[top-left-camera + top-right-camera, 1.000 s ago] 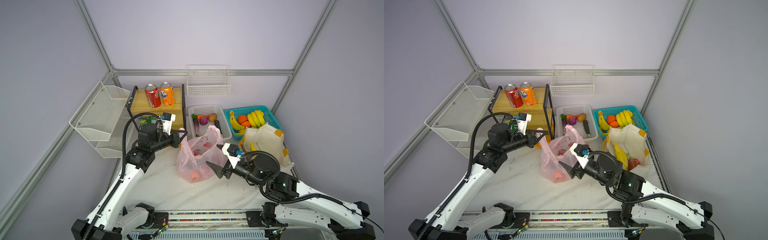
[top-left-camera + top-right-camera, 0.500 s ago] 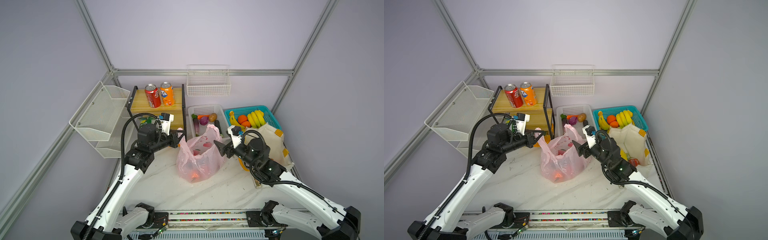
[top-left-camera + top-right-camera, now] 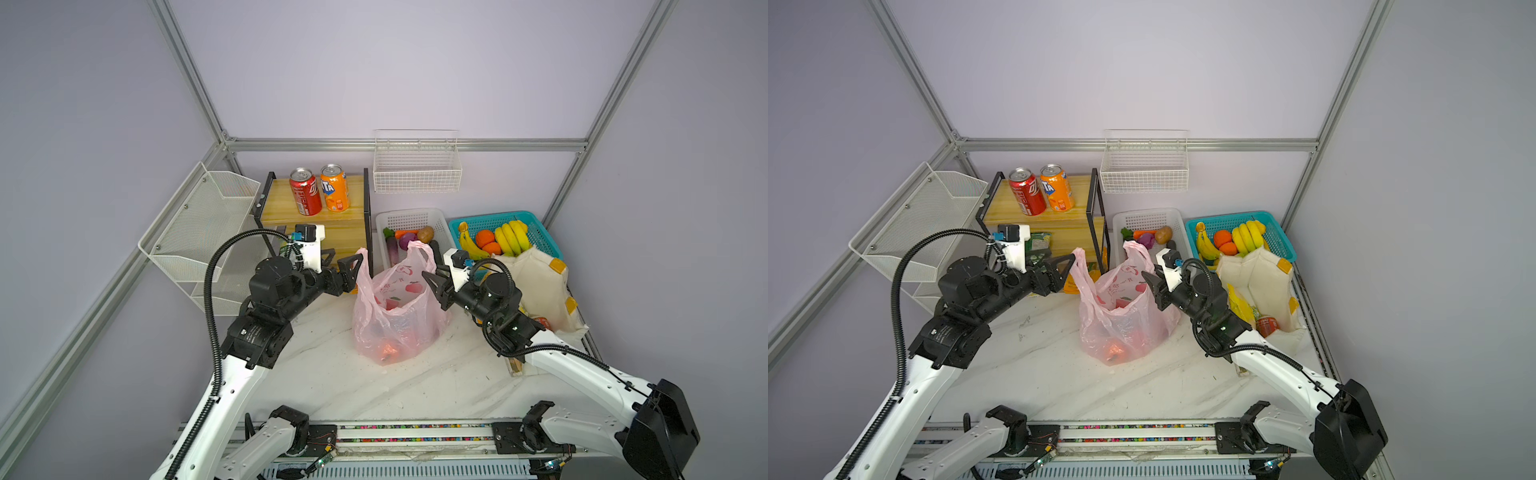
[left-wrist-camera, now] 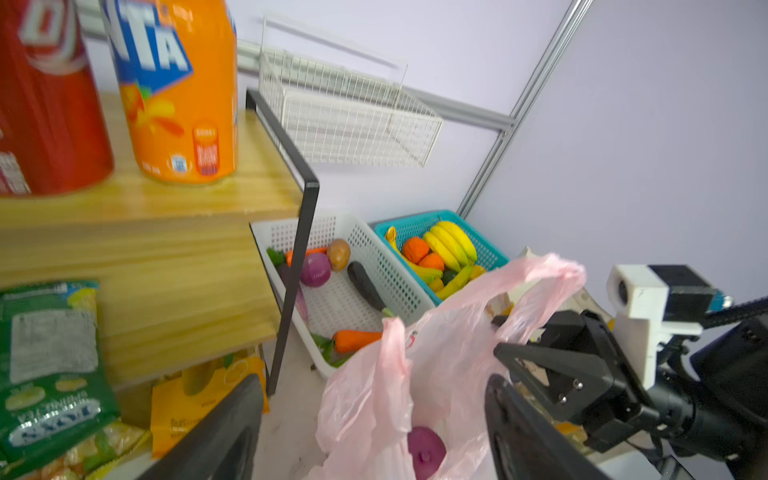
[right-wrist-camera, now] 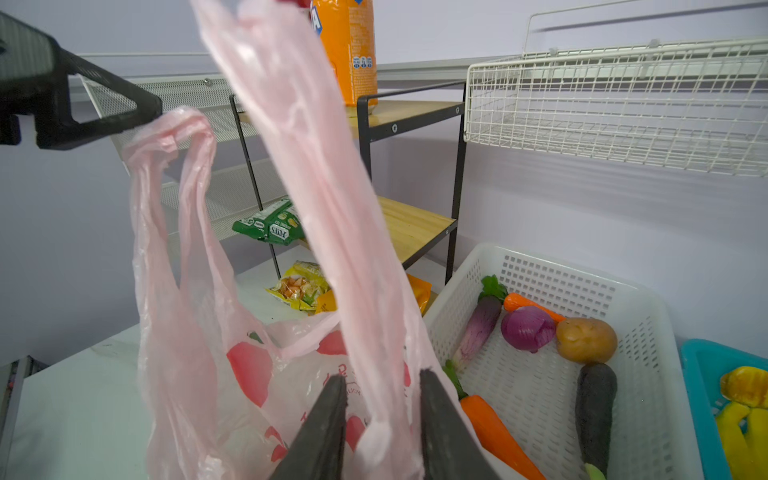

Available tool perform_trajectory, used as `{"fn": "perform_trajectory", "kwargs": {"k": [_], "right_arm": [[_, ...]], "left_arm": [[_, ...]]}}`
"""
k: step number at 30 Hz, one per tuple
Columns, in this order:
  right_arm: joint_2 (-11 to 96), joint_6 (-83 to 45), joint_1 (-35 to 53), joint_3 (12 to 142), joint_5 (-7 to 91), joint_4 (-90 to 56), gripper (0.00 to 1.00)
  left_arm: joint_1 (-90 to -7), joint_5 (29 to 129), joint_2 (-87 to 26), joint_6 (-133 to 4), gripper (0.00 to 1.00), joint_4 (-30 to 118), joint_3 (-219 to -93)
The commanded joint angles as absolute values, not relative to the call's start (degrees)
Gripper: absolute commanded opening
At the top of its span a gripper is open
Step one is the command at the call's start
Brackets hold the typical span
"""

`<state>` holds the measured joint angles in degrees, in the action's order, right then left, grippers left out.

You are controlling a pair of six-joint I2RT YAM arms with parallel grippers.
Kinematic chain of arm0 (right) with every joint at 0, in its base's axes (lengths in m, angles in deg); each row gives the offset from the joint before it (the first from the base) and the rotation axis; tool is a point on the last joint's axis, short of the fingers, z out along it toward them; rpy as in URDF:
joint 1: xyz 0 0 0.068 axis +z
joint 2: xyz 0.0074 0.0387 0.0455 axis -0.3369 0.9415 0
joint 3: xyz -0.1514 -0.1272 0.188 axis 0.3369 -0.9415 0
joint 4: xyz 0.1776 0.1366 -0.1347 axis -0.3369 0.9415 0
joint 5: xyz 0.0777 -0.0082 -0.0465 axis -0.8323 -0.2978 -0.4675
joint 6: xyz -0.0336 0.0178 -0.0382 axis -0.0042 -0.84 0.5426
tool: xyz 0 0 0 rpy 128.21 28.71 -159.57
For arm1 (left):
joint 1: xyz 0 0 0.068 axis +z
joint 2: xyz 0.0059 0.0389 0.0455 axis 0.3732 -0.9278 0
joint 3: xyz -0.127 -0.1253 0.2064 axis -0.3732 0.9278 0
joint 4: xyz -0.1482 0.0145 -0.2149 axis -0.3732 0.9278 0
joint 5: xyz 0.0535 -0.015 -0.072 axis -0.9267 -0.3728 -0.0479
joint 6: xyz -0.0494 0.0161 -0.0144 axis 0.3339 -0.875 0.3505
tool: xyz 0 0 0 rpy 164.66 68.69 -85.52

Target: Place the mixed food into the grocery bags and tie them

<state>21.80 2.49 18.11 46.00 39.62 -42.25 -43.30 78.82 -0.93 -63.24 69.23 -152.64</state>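
The pink grocery bag (image 3: 399, 320) stands in the middle of the table with both loop handles upright. A purple onion (image 4: 426, 451) and a red-orange item (image 3: 388, 349) lie inside it. My left gripper (image 4: 374, 386) is open, its jaws wide on either side of the bag's left handle (image 3: 361, 259) without pressing it. At the right handle (image 5: 332, 232), my right gripper (image 5: 382, 378) has its fingers narrowly apart with the strip running between them. The cream tote (image 3: 536, 286) sits on the right, with a red can (image 3: 1266, 326) and a yellow packet (image 3: 1241, 307) in its mouth.
A wooden shelf (image 3: 332, 216) at the back left carries a red can (image 3: 305, 197) and an orange can (image 3: 334, 193). A white basket (image 5: 552, 274) holds an eggplant (image 5: 478, 328), an onion, a potato and carrots. A teal basket (image 3: 536, 237) holds bananas. Snack packets (image 5: 299, 286) lie under the shelf.
My left gripper has opened and let go of the bag's left handle. My right arm has swung in from the front to the right handle, and its jaws have narrowed around it.
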Motion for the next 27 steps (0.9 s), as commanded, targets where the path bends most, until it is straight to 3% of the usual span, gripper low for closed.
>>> {"fn": "perform_trajectory", "kwargs": {"k": [1, 4, 8, 20, 23, 27], "right_arm": [[22.0, 1.1, 18.0, 45.6, 38.2, -46.5, 0.31], [22.2, 0.8, 18.0, 45.4, 38.5, -46.9, 0.29], [22.5, 0.2, 18.0, 45.0, 38.7, -47.6, 0.27], [21.3, -0.8, 18.0, 43.7, 38.6, -48.7, 0.25], [21.1, -0.9, 18.0, 43.5, 38.6, -48.9, 0.24], [21.2, -1.0, 18.0, 43.3, 38.7, -49.0, 0.24]], "left_arm": [[-50.1, 70.9, -2.2, -68.6, 0.83, 64.9, -161.0], [-60.7, 66.1, -6.6, -74.9, 0.83, 64.9, -165.0], [-68.4, 62.6, -14.2, -75.7, 0.83, 65.5, -171.0], [-70.4, 58.4, -29.0, -74.2, 0.85, 67.9, -179.9], [-70.5, 56.7, -31.6, -74.7, 0.80, 67.8, -180.1], [-70.3, 56.6, -32.3, -75.4, 0.63, 65.9, -178.5]]}}
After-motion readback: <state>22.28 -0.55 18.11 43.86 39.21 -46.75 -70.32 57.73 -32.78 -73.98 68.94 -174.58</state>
